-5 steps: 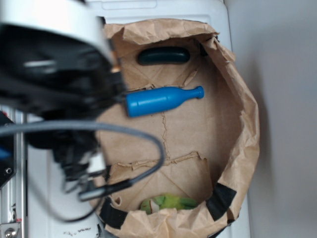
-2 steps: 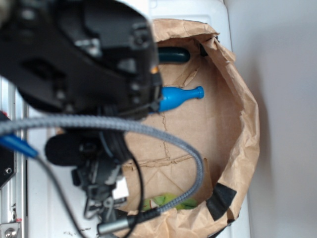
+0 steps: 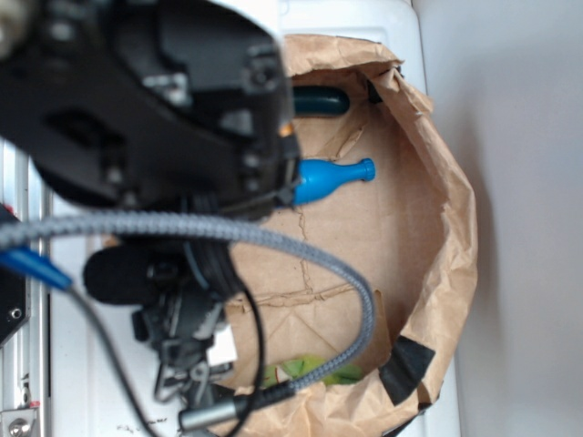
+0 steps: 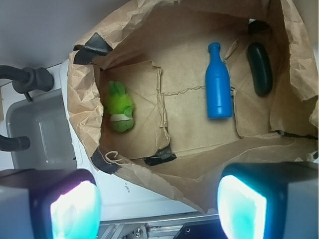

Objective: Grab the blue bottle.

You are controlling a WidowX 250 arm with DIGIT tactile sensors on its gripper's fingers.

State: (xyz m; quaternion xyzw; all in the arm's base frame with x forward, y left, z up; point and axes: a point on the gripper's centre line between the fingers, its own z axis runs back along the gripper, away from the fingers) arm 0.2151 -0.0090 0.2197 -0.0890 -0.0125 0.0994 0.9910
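The blue bottle (image 4: 218, 84) lies flat on the brown paper floor inside a paper-lined bin, neck pointing away from the gripper in the wrist view. In the exterior view only its neck end (image 3: 333, 178) shows; the arm hides the rest. My gripper (image 4: 158, 209) is open and empty, high above the near edge of the bin, with the bottle well ahead and slightly right of it. Its two pads (image 4: 75, 211) glow at the bottom of the wrist view, wide apart.
A dark green oblong object (image 4: 260, 68) lies beside the bottle near the bin's far wall. A green plush toy (image 4: 118, 107) sits at the other end. The crumpled paper rim (image 4: 209, 174) stands up around the bin. A grey tub (image 4: 35, 129) is outside.
The arm has swung over the bin from the left and now covers most of the bottle in the exterior view. Over the last half second it has hardly moved.
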